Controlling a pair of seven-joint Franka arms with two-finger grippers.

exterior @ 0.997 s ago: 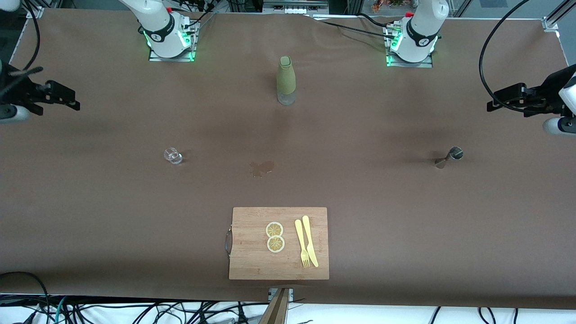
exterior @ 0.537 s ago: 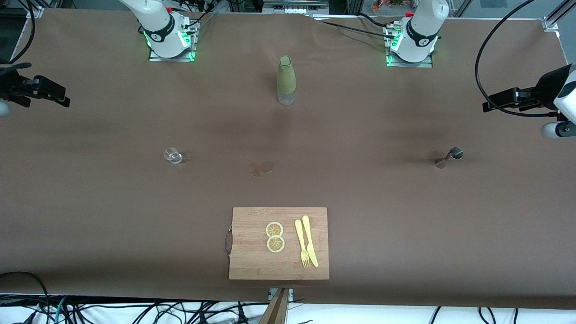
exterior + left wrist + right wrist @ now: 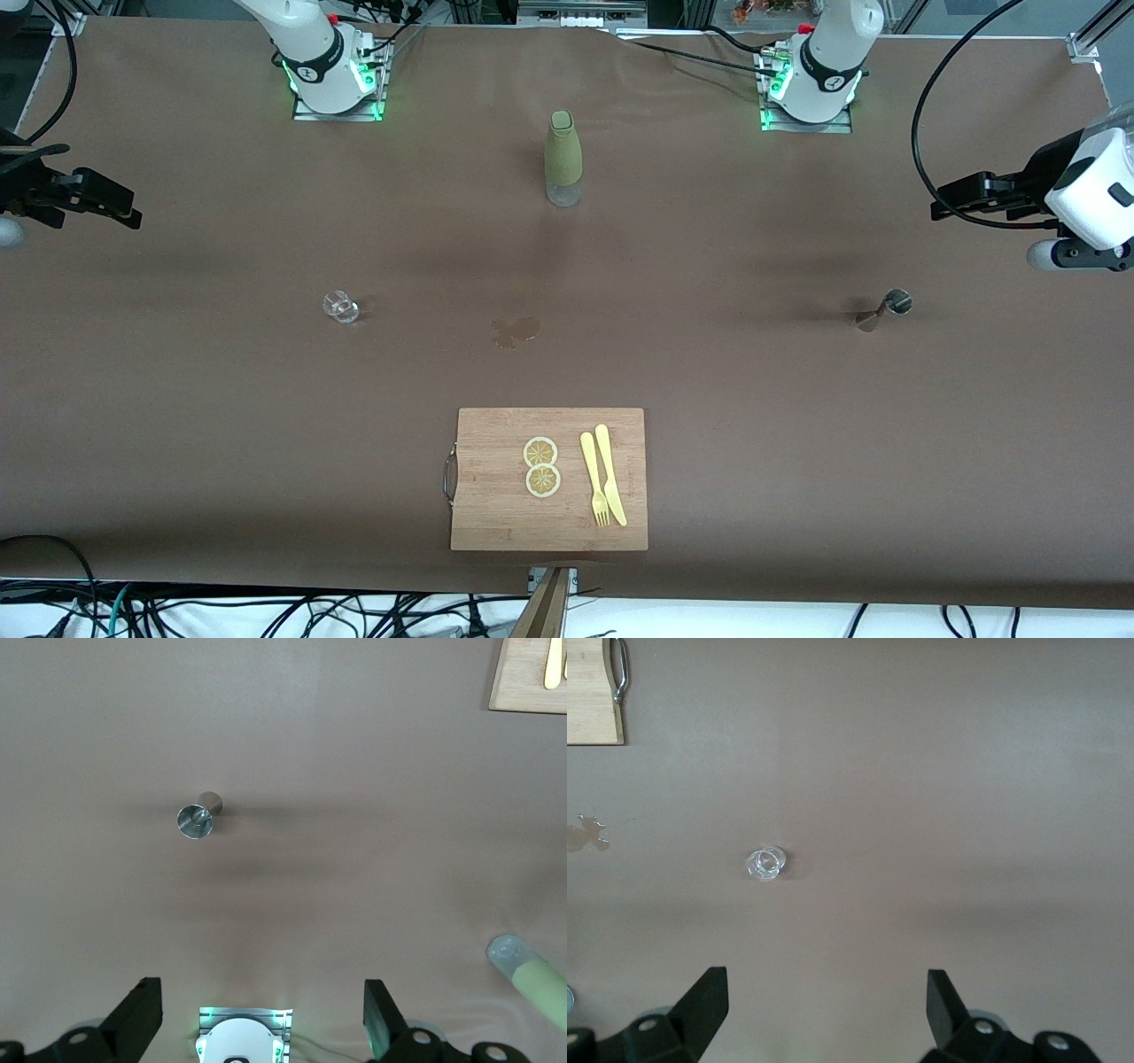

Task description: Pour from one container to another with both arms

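Observation:
The tiny clear glass tumbler (image 3: 340, 307) stands on the brown table toward the right arm's end; the right wrist view shows it (image 3: 765, 863) from above. The silvery jigger (image 3: 884, 310) stands toward the left arm's end and shows in the left wrist view (image 3: 197, 818). My right gripper (image 3: 124, 208) hovers open and empty over the table's edge at its own end, well apart from the tumbler. My left gripper (image 3: 943, 206) hovers open and empty over the table at its own end, apart from the jigger. Both grippers' wide-open jaws (image 3: 260, 992) (image 3: 827, 981) hold nothing.
A tall olive-green bottle (image 3: 563, 158) stands mid-table near the arm bases. A wooden cutting board (image 3: 496, 496) with two lemon slices (image 3: 541, 466), a yellow fork and a knife (image 3: 603, 477) lies near the front edge. A dark stain (image 3: 516, 331) marks the table's middle.
The left gripper has shifted slightly toward the table's middle and its wrist has turned. The right gripper has drawn back a little toward its end of the table. Tumbler and jigger have not moved.

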